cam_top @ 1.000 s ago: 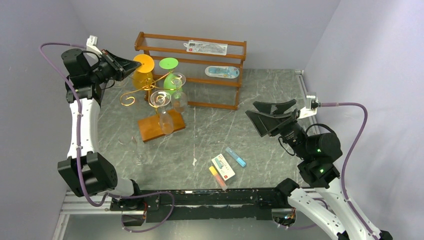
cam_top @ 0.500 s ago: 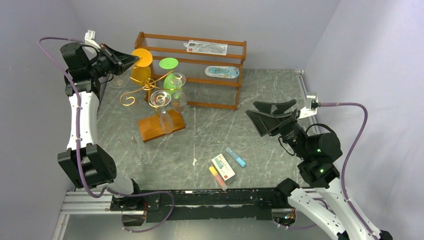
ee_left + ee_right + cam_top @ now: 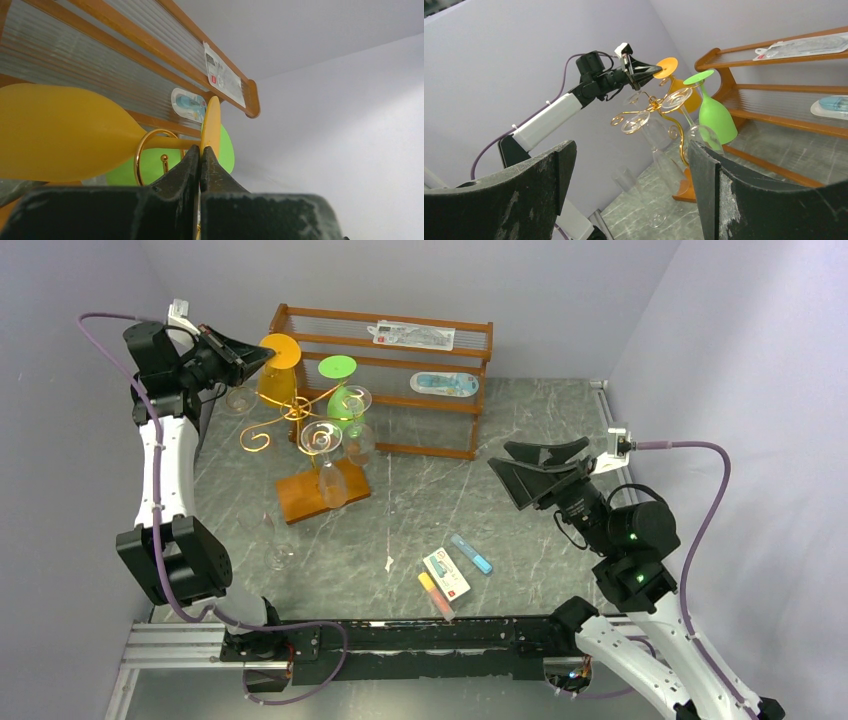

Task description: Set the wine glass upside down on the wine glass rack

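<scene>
An orange wine glass [image 3: 277, 383] hangs upside down at the back left, with its foot [image 3: 213, 117] uppermost. My left gripper [image 3: 263, 354] is shut on the rim of that foot [image 3: 667, 65], and the fingertips [image 3: 192, 155] meet tightly around it. The stem crosses a gold loop [image 3: 141, 150] of the wine glass rack [image 3: 298, 412]; I cannot tell whether it rests on the loop. The rack's wooden base [image 3: 300, 498] sits on the table. My right gripper [image 3: 503, 458] is raised at the right, open and empty [image 3: 631, 150].
A green glass [image 3: 340, 390] and three clear glasses [image 3: 322, 440] [image 3: 356, 405] hang upside down on the rack. Another clear glass [image 3: 272, 538] stands upright on the table near the left arm. A wooden shelf [image 3: 470, 340] stands behind. Small packets [image 3: 447, 575] lie at the front.
My left gripper has carried the orange glass a little back towards the far wall. The right arm has hardly moved.
</scene>
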`<state>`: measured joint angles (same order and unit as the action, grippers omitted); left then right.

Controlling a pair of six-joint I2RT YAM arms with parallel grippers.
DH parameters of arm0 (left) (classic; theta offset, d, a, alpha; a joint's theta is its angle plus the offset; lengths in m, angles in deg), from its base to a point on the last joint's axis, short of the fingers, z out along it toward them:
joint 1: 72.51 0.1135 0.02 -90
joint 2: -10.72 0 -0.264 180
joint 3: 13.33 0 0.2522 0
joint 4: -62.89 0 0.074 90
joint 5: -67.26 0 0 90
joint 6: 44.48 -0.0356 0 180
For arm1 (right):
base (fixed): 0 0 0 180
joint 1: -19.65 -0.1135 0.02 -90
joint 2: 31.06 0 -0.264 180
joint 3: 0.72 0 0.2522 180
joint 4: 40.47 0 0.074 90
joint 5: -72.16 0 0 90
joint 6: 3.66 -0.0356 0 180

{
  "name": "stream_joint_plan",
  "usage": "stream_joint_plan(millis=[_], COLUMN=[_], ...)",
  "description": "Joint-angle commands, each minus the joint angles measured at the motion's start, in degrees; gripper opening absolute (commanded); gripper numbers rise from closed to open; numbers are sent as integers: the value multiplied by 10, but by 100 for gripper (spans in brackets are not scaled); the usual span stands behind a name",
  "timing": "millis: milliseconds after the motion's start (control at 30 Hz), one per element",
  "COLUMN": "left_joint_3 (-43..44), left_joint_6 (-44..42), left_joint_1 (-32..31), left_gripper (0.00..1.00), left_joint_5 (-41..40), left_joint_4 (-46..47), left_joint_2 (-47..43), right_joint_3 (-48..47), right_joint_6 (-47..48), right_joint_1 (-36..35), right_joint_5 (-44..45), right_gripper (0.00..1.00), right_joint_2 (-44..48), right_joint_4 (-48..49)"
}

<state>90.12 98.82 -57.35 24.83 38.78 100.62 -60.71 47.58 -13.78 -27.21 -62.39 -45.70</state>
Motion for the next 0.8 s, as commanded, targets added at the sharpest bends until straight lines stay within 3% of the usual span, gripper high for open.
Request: stream_joint_plan(millis=[0,300,500,767], left_joint_3=[27,25,68,58], left_joint_6=[-23,-45,-125,-163], left_joint_1=[0,10,18,28], left_gripper=[5,5,11,19], left_joint_5=[-20,-42,-64,-77], left_joint_4=[-17,-43,-135,-165], left_joint_2=[0,-8,0,3], right_joint_3=[3,1,4,3], right_joint_6=[1,0,-2,-3], right_joint_1=[2,2,2,2], right_joint_5=[8,7,7,3], right_gripper=[85,85,85,85], right_joint_2=[0,1,2,-2], right_joint_4=[6,3,3,5])
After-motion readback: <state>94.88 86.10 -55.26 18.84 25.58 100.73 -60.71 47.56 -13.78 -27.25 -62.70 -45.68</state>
